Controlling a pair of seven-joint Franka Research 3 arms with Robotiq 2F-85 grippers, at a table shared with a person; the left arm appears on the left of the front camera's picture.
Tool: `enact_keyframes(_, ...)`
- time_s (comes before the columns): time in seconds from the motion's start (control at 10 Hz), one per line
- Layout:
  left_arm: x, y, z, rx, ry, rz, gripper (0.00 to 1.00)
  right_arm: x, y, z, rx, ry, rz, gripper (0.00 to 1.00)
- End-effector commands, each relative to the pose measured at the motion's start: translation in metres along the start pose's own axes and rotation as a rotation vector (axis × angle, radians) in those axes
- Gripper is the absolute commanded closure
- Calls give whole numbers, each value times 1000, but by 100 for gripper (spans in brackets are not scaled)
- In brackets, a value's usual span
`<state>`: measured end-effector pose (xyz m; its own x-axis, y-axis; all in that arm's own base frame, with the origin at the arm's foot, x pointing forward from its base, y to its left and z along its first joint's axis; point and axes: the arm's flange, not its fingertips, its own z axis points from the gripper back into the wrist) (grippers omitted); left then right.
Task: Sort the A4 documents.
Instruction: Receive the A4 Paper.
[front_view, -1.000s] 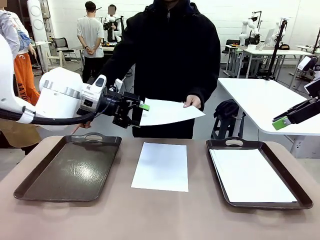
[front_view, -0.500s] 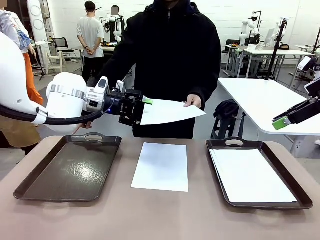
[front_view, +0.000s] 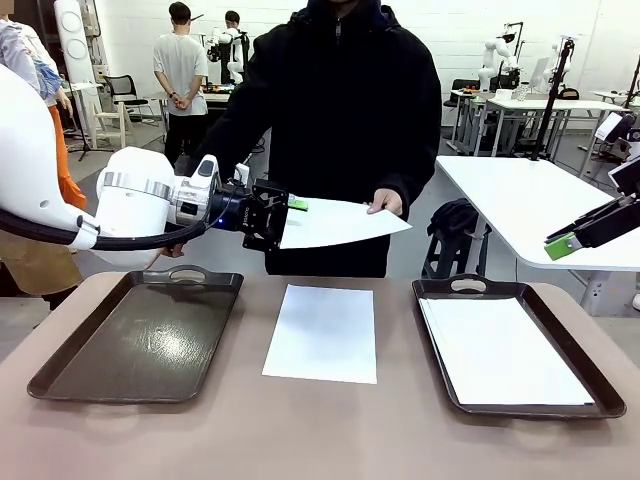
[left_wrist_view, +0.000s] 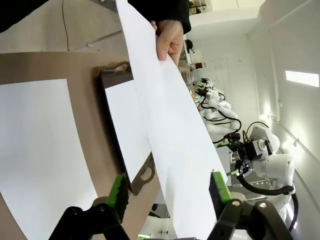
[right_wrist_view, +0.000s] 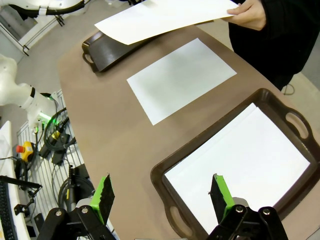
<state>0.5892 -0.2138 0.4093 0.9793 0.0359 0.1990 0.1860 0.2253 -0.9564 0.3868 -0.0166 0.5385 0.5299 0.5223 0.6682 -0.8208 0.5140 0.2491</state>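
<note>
A person across the table holds out one of the A4 documents, a white sheet (front_view: 345, 222) (left_wrist_view: 170, 135) (right_wrist_view: 160, 17), gripping its far edge in one hand (front_view: 385, 205) (left_wrist_view: 169, 37). My left gripper (front_view: 285, 215) (left_wrist_view: 167, 195) straddles the sheet's near edge. Its green-padded fingers stand apart, with the paper between them and closer to one pad. A second sheet (front_view: 323, 332) (right_wrist_view: 181, 77) lies flat at mid-table. More sheets (front_view: 505, 350) (right_wrist_view: 245, 160) lie in the right tray (front_view: 600, 385). My right gripper (front_view: 560, 245) (right_wrist_view: 162, 195) hangs open and empty above that tray's right side.
An empty dark tray (front_view: 140, 340) (right_wrist_view: 107, 47) with handles sits at the table's left. The person's body stands close behind the far edge. White tables, other people and equipment stand farther back in the room.
My left gripper has moved right and slightly up until its fingers reach over the held sheet's near edge, and its jaws look a little narrower. The right arm and the person's hand have not moved.
</note>
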Motion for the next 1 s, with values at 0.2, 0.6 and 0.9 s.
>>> enact_keyframes(0.2, 10, 0, -8, -77, -10, 45, 55, 0, 0, -1, 5, -2, 2, 0)
enact_keyframes(0.6, 9, 5, -5, -68, -40, 84, 94, 0, 0, -1, 5, -2, 2, 0)
enact_keyframes(0.9, 11, 5, -2, -56, -57, 95, 100, 0, 0, -1, 5, -2, 2, 0)
